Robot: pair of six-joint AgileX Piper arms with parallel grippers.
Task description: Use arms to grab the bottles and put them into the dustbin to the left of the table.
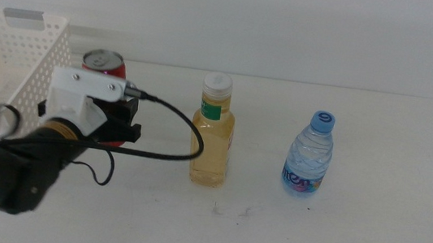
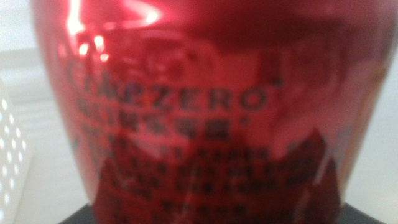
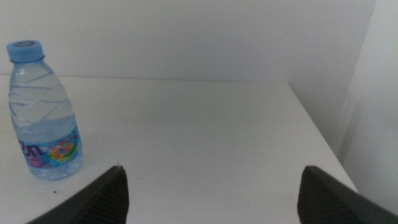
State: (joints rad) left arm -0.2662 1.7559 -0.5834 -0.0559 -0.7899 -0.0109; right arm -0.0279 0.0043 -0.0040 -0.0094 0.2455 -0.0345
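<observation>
Filling your left wrist view, the red can (image 2: 205, 106) sits against the left gripper (image 1: 114, 122); whether the jaws are clamped on it is unclear. Your right gripper (image 3: 211, 186) waits, jaws apart.

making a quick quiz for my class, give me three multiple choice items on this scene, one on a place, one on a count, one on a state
1. Where is the left gripper?
A. at the red can, beside the dustbin
B. at the water bottle
C. over the table's right edge

2. How many bottles stand on the table?
A. two
B. three
C. four

3. How do the right gripper's jaws stand?
A. shut on a bottle
B. shut on nothing
C. open, holding nothing

Answers:
1. A: the middle view shows the left arm at the can, which fills the left wrist view.
2. A: the yellow-liquid bottle and the blue-capped water bottle are both upright.
3. C: the right wrist view shows its jaws wide apart over bare table.
</observation>
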